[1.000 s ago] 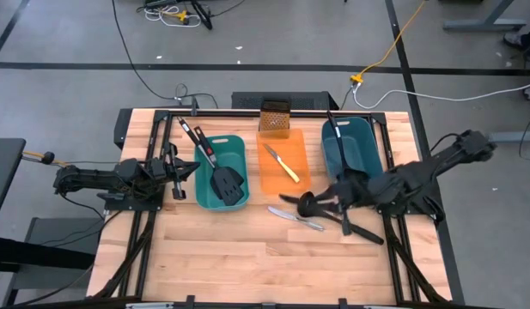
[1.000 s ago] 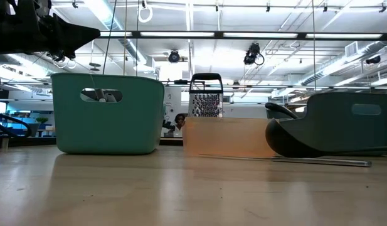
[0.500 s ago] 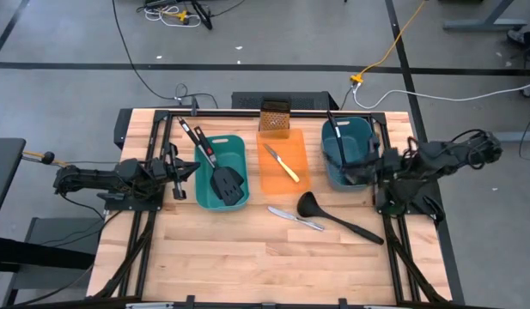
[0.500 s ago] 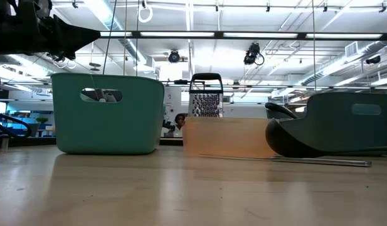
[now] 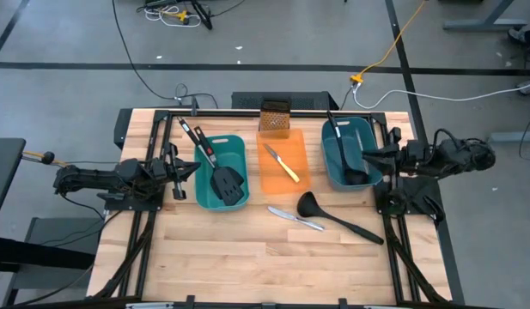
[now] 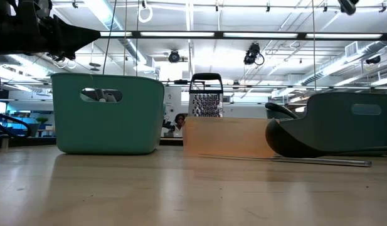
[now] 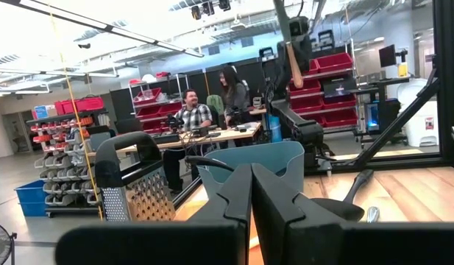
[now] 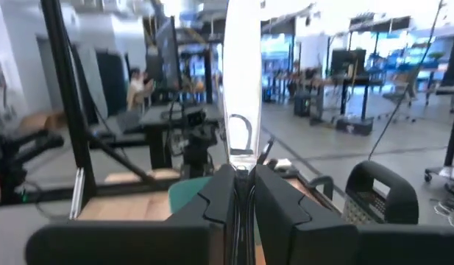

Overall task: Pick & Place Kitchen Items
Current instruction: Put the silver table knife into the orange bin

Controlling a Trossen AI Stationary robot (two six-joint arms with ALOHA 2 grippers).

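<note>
My right gripper (image 5: 366, 155) hovers over the right rim of the right teal tub (image 5: 332, 163). It is shut on a silver table knife (image 8: 238, 88). One black ladle (image 5: 344, 150) lies in that tub. A second black ladle (image 5: 338, 219) lies on the table, with silver cutlery (image 5: 295, 218) beside its bowl. The yellow-handled knife (image 5: 282, 163) lies on the orange tray (image 5: 273, 184). Two black spatulas (image 5: 217, 172) rest in the left teal tub (image 5: 239, 146), handles over its far rim. My left gripper (image 5: 182, 170) is shut and empty at the table's left side. My right gripper pinches the silver knife (image 8: 239, 158) near its middle between its two fingers. The knife stands upright, blade up, crosswise to the fingers and clear of the table.
A brownish box grater (image 5: 274, 118) stands behind the tray at the far edge. A black frame rail runs along the far and side edges. Bare wood lies along the table's near half. People sit in the room beyond the table.
My right gripper has drawn back from above the table ladle's bowl. It has risen toward the table's far right and now sits over the right tub's rim, its arm folded back. The ladle and cutlery on the table have stayed in place.
</note>
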